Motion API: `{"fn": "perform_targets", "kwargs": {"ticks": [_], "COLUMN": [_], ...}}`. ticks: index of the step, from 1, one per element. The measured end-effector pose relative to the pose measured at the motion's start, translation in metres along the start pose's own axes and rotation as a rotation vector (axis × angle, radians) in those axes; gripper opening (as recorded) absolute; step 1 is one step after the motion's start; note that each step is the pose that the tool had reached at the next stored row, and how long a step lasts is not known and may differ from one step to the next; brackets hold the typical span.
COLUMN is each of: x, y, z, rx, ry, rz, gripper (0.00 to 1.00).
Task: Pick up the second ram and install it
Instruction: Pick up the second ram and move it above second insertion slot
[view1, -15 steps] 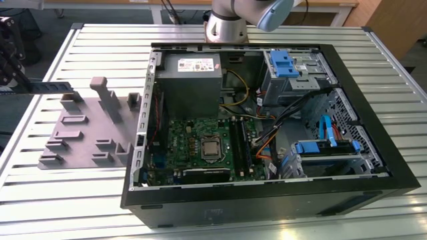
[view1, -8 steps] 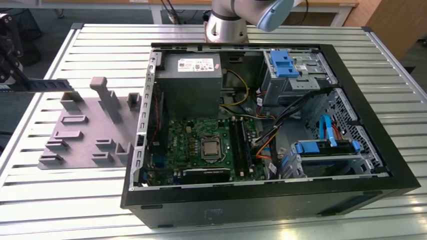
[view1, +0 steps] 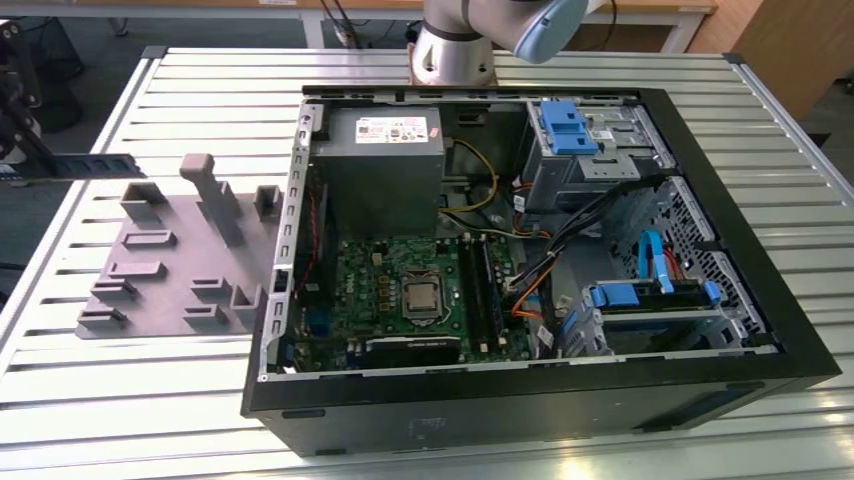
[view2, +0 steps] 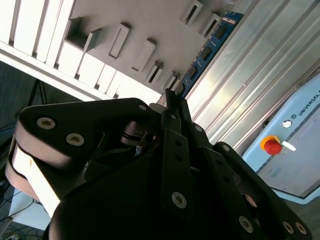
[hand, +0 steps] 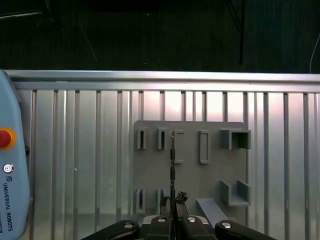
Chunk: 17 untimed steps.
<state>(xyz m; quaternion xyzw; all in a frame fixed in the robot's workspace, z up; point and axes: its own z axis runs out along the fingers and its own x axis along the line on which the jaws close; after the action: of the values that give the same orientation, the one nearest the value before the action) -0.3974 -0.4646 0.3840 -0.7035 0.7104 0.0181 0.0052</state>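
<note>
Ribbed aluminium table (view1: 160, 400) carries everything, with dark floor beyond its edge in the first wrist view. The second ram (view1: 96, 165) is off the table, gripped at one end and lying level, its free end pointing toward three o'clock in the exterior view. In the second wrist view the second ram (view2: 210, 47) shows its blue board with a row of black chips; in the first wrist view it (hand: 172, 157) is seen edge-on as a thin dark line. The gripper (view1: 43, 167) has its jaws pinched narrow onto the stick, as both wrist views show (view2: 170, 102) (hand: 172, 201).

Just beside the stick's free end, at about four o'clock from it, lies the grey holder block (view1: 160, 270) with its slots and one tall post; both wrist views show its slotted plate (view2: 130, 20) (hand: 200, 175) behind the stick. At three o'clock from the holder stands the open computer case (view1: 534, 405), the green motherboard (view1: 400, 270) flat inside. At twelve o'clock from the case rises the arm base (view1: 451, 55). A pale teach pendant (hand: 10, 175) (view2: 295, 150) with a red button (view2: 272, 145) rests on the table
</note>
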Motion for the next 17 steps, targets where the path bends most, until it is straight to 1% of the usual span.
{"fn": "perform_targets", "kwargs": {"ticks": [17], "x": [-0.0004], "y": [0.0002], "z": [-0.0131], "rx": [0.0000], "ry": [0.0001], "rz": [0.000], "gripper": [0.14]}}
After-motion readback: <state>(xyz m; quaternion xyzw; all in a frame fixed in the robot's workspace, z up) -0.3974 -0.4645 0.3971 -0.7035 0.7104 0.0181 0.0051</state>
